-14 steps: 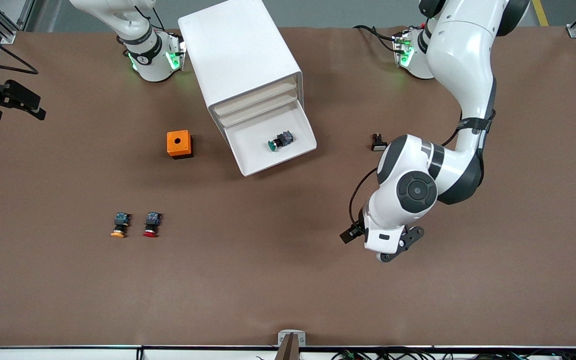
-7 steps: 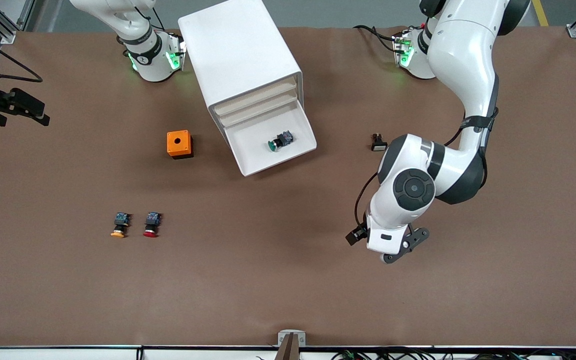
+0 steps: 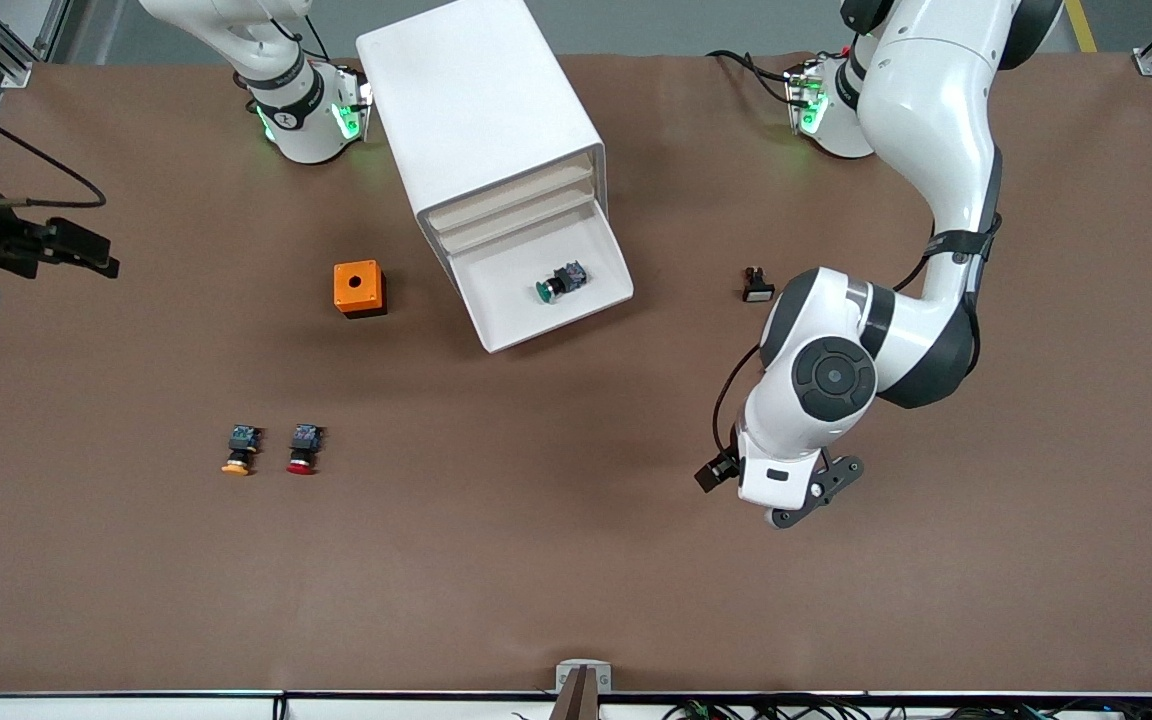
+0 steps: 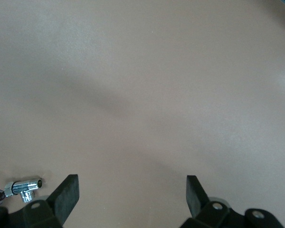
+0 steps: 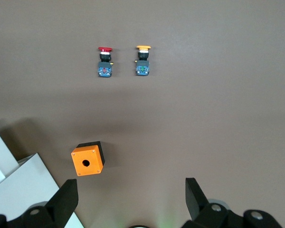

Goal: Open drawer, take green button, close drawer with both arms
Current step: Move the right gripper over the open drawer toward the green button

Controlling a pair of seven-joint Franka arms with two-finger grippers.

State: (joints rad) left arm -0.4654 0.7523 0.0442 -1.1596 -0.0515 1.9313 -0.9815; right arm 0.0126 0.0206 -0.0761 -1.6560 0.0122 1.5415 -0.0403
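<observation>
The white cabinet (image 3: 481,110) has its lowest drawer (image 3: 508,305) pulled out. The green-capped button (image 3: 557,283) lies on its side in that drawer. My left gripper (image 4: 131,190) is open and empty, pointing down at bare brown table toward the left arm's end, nearer the front camera than the drawer; its white hand (image 3: 784,478) shows in the front view. My right gripper (image 5: 130,197) is open and empty, high over the right arm's end of the table. Its dark hand (image 3: 41,245) shows at the edge of the front view.
An orange box (image 3: 359,288) (image 5: 87,160) with a round hole stands beside the cabinet. A red-capped button (image 3: 303,449) (image 5: 104,61) and an orange-capped one (image 3: 240,450) (image 5: 142,60) lie nearer the front camera. A small black-and-white part (image 3: 757,286) lies beside the left arm's elbow.
The right arm's hand has swung further over the table and lower in the front view. The left hand has drifted slightly toward the left arm's end. Drawer and button are unmoved.
</observation>
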